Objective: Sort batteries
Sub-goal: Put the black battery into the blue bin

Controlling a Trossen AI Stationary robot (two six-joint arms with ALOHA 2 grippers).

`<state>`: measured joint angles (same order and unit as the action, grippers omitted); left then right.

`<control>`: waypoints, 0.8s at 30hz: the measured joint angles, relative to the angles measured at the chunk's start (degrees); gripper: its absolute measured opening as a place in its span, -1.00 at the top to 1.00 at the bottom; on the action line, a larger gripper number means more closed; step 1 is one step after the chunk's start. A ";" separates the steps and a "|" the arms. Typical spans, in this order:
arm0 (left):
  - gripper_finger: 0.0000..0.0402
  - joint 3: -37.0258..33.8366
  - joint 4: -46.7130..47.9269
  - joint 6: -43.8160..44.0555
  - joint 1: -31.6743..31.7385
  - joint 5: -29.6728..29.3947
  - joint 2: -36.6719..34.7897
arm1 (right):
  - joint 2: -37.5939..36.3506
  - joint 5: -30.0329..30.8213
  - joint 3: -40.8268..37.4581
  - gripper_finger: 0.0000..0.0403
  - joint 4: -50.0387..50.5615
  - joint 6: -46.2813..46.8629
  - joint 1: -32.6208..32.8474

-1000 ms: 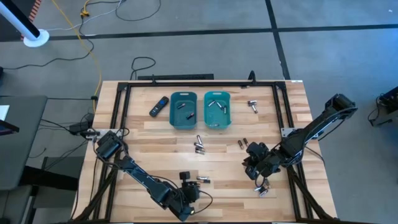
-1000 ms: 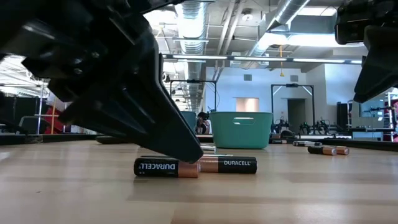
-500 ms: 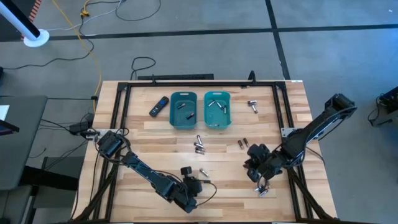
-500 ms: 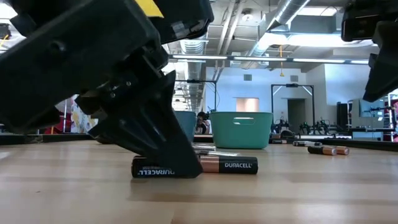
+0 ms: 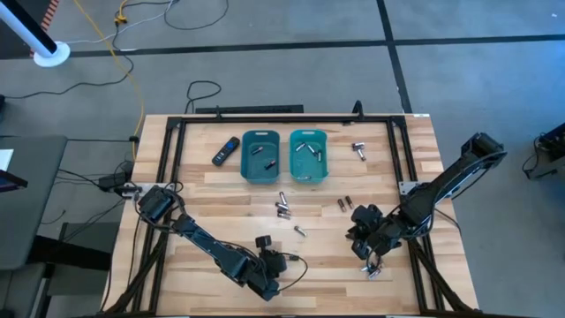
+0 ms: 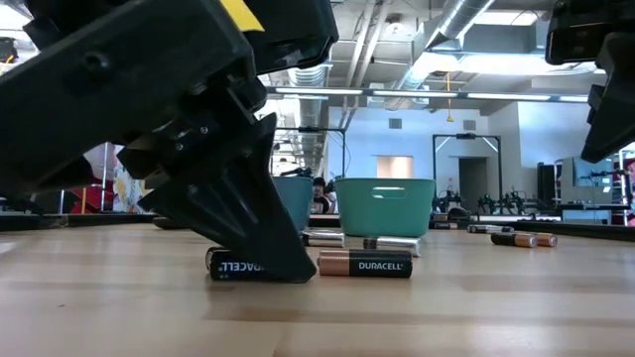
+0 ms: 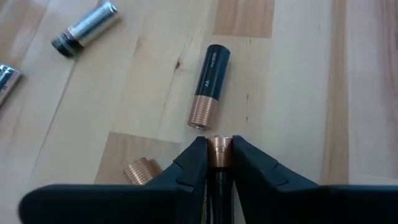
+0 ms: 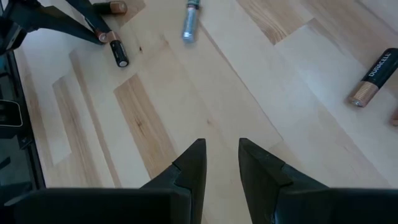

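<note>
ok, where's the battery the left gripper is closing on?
Near the table's front edge, left of centre: the dark copper-ended battery sits between the left gripper fingers, beside another copper-ended cell.

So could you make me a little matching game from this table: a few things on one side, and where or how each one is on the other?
Things:
1. left tool
2. right tool
3. black remote
4. two teal bins

States or places:
A. beside the bins, on the left arm's side
B. open, nothing between its fingers, above bare wood
C. side by side at the far middle of the table, batteries inside
D. closed on a copper-ended battery

Pairs: 1-D, 2-B, 3-A, 4-C
</note>
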<state>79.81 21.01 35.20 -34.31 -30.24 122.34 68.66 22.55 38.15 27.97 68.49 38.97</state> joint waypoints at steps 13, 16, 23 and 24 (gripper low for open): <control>0.80 9.06 15.63 -5.10 2.23 0.70 0.42 | 0.00 0.02 0.00 0.45 -0.01 -0.20 -0.01; 0.80 13.18 21.12 -6.40 3.54 0.66 0.37 | 0.00 0.01 0.00 0.45 0.02 -0.20 0.00; 0.80 19.97 30.05 -7.13 10.21 0.59 -0.82 | 0.00 0.02 0.00 0.45 0.02 -0.14 0.00; 0.80 20.41 31.32 -6.57 11.66 0.54 -1.49 | 0.00 0.02 0.00 0.45 -0.02 -0.05 0.01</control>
<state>100.22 52.33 28.63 -22.65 -29.70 120.86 68.66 22.57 38.15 27.94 68.44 38.98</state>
